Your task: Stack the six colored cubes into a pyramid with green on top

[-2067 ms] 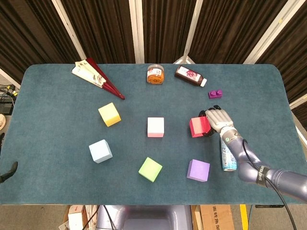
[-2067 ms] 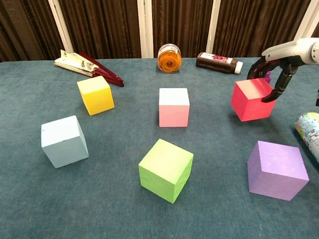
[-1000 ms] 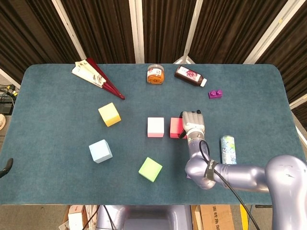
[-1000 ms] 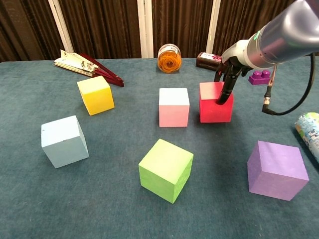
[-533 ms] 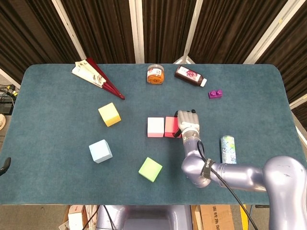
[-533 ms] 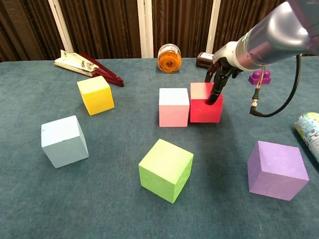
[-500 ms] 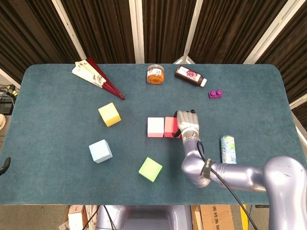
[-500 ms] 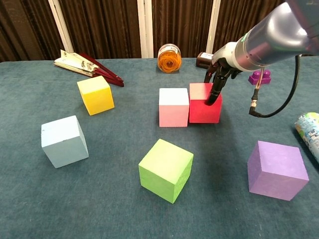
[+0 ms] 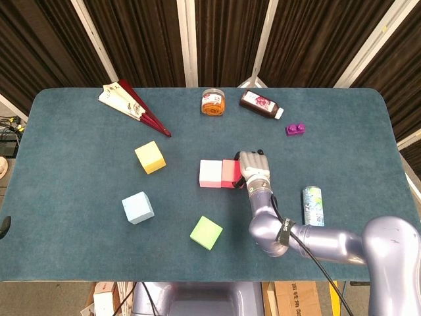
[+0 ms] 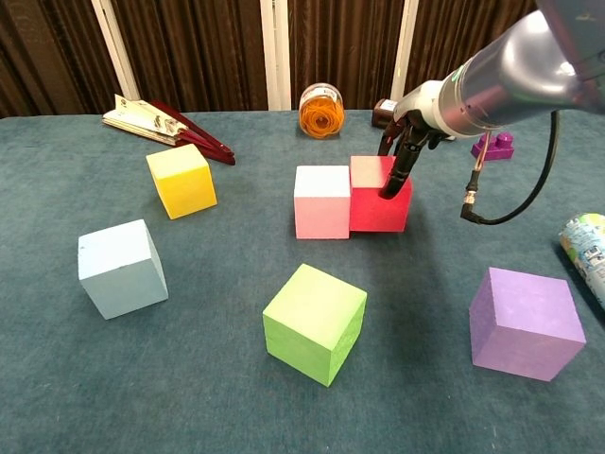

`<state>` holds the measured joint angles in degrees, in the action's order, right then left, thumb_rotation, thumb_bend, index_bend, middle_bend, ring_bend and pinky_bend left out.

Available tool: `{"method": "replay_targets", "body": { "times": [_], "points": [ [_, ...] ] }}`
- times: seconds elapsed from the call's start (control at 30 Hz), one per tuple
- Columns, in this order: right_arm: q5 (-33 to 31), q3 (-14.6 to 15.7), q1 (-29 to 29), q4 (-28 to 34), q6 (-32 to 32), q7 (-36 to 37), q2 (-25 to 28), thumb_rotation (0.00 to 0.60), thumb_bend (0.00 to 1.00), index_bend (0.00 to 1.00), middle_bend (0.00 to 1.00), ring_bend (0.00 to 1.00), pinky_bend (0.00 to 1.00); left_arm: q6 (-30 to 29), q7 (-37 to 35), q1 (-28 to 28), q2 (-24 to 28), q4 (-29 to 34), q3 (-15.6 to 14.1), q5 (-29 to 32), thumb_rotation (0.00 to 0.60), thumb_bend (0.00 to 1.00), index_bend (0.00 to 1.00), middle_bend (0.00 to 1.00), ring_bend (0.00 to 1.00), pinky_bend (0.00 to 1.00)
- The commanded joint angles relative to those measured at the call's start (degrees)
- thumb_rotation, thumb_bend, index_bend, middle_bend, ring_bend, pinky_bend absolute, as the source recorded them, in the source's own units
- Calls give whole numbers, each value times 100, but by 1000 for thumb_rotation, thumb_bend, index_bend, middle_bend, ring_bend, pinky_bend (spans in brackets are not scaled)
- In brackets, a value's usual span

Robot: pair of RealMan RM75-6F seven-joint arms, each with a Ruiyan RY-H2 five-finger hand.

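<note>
My right hand (image 9: 254,167) (image 10: 402,142) grips the red cube (image 9: 230,173) (image 10: 378,210), with dark fingers (image 10: 395,176) down over its top right side. The red cube stands on the table, pressed against the right face of the pink cube (image 9: 210,174) (image 10: 321,200). The green cube (image 9: 206,232) (image 10: 315,323) lies near the front centre. The yellow cube (image 9: 150,157) (image 10: 181,180) and light blue cube (image 9: 137,207) (image 10: 121,268) sit at the left. The purple cube (image 10: 526,323) is at the front right; in the head view my arm hides it. My left hand is out of sight but for a fingertip at the left edge of the head view.
At the back of the table (image 9: 79,171) lie a folded fan (image 9: 131,105) (image 10: 161,121), an orange jar (image 9: 212,102) (image 10: 321,109) and a dark bottle (image 9: 261,104). A purple toy brick (image 9: 295,129) (image 10: 495,145) and a lying can (image 9: 313,206) (image 10: 586,246) are on the right.
My right hand has carried the red cube leftward from the right side and set it against the pink cube, which has shifted slightly left.
</note>
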<state>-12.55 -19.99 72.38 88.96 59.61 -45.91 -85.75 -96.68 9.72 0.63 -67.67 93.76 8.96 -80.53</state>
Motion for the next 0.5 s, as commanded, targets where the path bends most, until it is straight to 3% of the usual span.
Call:
{"method": "replay_targets", "body": {
  "times": [0.03,0.5],
  "points": [
    [17,-18,-27,-21,-8,-24,-4,600,273,452,366,185,0,-5,-3,4,3,4,8,13,600,353,65,0,0,0],
    [81,-74,-229,-136,-200,-41,-16,600,273,452,365,185,0,-37,74,14,-18,37,9,15,600,352,65,0,0,0]
  ]
}}
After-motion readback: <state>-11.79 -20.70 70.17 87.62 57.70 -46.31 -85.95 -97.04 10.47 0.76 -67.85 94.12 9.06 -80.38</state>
